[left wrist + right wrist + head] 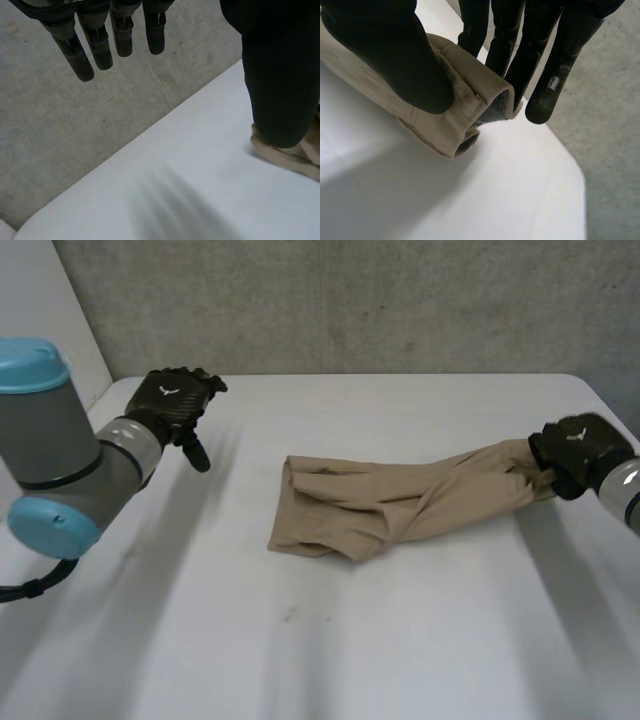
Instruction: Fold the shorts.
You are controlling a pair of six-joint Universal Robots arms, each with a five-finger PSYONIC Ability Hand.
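The tan shorts (400,505) lie crumpled across the middle of the white table (330,650), stretched toward the right. My right hand (578,452) holds their right end: in the right wrist view the thumb (395,60) presses the thick hem (452,127) against the fingers (547,75). My left hand (175,400) hovers over the table's far left, well apart from the shorts, fingers straight and holding nothing. In the left wrist view its fingers (100,45) hang straight, and a bit of the shorts (292,156) peeks out past its thumb (280,75).
A grey concrete wall (400,300) rises behind the table's far edge. The table's rounded right corner (600,390) is close behind my right hand. Bare tabletop spreads in front of the shorts and to their left.
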